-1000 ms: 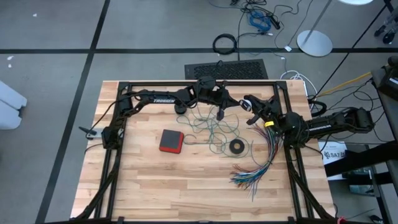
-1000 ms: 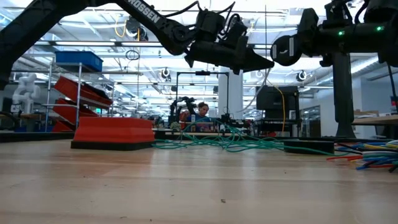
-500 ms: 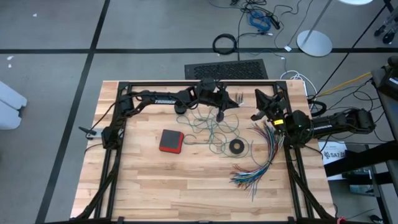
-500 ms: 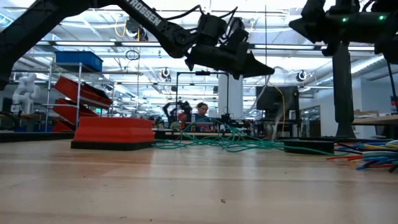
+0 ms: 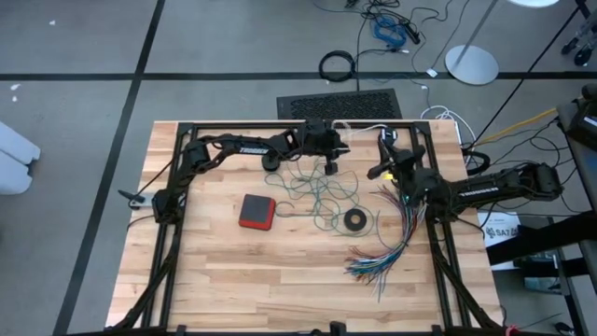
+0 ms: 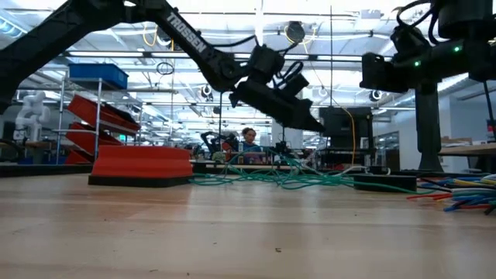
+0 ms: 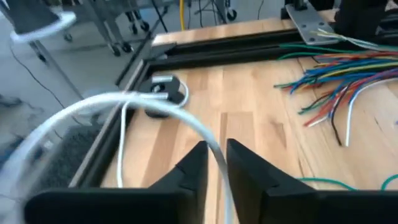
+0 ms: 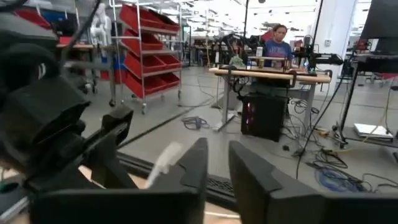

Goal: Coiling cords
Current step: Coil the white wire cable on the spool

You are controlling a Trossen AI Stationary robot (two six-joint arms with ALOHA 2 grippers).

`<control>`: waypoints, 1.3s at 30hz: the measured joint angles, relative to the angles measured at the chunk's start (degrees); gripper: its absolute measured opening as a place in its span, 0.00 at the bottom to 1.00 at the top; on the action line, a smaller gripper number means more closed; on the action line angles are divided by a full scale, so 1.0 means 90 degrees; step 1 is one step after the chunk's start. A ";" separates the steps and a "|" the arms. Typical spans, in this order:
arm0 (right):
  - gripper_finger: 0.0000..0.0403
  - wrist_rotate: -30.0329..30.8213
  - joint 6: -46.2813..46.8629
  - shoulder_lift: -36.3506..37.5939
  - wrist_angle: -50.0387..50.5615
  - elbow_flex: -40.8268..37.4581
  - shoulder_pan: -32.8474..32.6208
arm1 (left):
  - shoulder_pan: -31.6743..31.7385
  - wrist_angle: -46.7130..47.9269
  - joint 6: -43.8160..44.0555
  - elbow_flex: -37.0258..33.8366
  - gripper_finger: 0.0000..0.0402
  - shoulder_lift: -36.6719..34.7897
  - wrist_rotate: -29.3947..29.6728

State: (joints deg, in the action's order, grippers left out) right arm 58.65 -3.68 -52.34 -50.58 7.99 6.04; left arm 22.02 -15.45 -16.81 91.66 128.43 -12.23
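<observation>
Behind my table I see a workshop with red bin shelving point(image 8: 146, 37) and a person point(image 8: 278, 38) at a distant bench. Light wooden tabletop point(image 5: 261, 271) fills the high view inside a black frame. From nine o'clock I have the left arm stretched along the far edge, its left gripper point(image 5: 332, 149) near twelve o'clock; from three o'clock the right arm reaches in, its right gripper point(image 5: 385, 147) just at one o'clock of the centre, close to the left one. At four o'clock a fanned bundle of coloured wires point(image 5: 387, 245) spreads out. Near the table's centre lies the teal-green cord point(image 5: 322, 194) in a loose tangle, with a red box point(image 5: 256, 211) at its nine o'clock and a small black ring point(image 5: 354, 220) at its four o'clock. My left wrist view shows the white cord point(image 7: 186, 118) arching up off the table and passing between the left fingers point(image 7: 194, 167), which stand a narrow gap apart with the cord in the slot; its round black-and-white end piece point(image 7: 160, 99) lies on the wood beside the frame rail. The right fingers point(image 8: 196, 165) stand slightly apart, with a white blur of cord point(image 8: 166, 155) just beyond them; I cannot tell whether they touch it.
</observation>
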 joint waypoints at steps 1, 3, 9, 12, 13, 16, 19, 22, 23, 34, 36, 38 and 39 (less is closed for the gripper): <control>0.18 0.0017 -0.0051 0.0002 0.0067 0.0000 0.0000 | 0.0031 0.0042 0.0066 0.0000 0.20 0.0007 -0.0104; 0.23 0.0174 -0.0185 0.0005 0.0310 0.0000 0.0000 | 0.0046 0.0042 0.0218 0.0000 0.24 0.0009 -0.0268; 0.32 0.0409 0.0348 0.0002 0.1451 0.0000 0.0003 | -0.0007 0.0399 0.0386 0.0002 0.30 0.0009 -0.0539; 0.32 -0.0315 0.0838 0.0002 0.1796 0.0000 -0.0030 | -0.0072 0.0728 0.0307 0.0002 0.31 0.0009 -0.0536; 0.32 -0.0645 0.0955 0.0000 0.1808 0.0000 -0.0063 | -0.0105 0.0825 0.0309 0.0002 0.31 0.0009 -0.0539; 0.31 -0.1406 0.1198 0.0014 0.1440 -0.0002 -0.0196 | -0.0180 0.1220 0.0298 0.0005 0.31 0.0006 -0.0562; 0.31 -0.1807 0.0965 0.0200 0.0632 -0.0002 -0.0376 | -0.0191 0.1822 0.0162 -0.0004 0.31 -0.0146 -0.0601; 0.31 -0.2172 0.0678 0.0429 0.0553 -0.0002 -0.0630 | -0.0227 0.2013 0.0161 0.0012 0.31 -0.0564 -0.0867; 0.31 -0.2220 0.0678 0.0469 0.0682 -0.0002 -0.0711 | -0.0257 0.2026 0.0161 0.0034 0.31 -0.0675 -0.0938; 0.31 -0.2152 0.2173 -0.0059 0.2339 -0.0005 -0.0994 | -0.0963 0.1278 0.0783 -0.1103 0.31 -0.0221 -0.0975; 0.31 -0.1978 0.2164 -0.0223 0.2324 -0.0005 -0.1032 | -0.1097 0.0767 0.0809 -0.1360 0.31 -0.0166 -0.0963; 0.31 -0.1657 0.2161 -0.0382 0.2301 -0.0002 -0.1053 | -0.1171 0.0333 0.0715 -0.1403 0.31 -0.0197 -0.0821; 0.31 -0.1523 0.2159 -0.0466 0.2336 -0.0004 -0.1058 | -0.1181 0.0215 0.0672 -0.1391 0.31 -0.0223 -0.0797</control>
State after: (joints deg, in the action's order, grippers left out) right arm 44.94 15.75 -56.53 -29.56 7.95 -3.48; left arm 11.39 -13.52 -10.76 79.14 126.42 -19.40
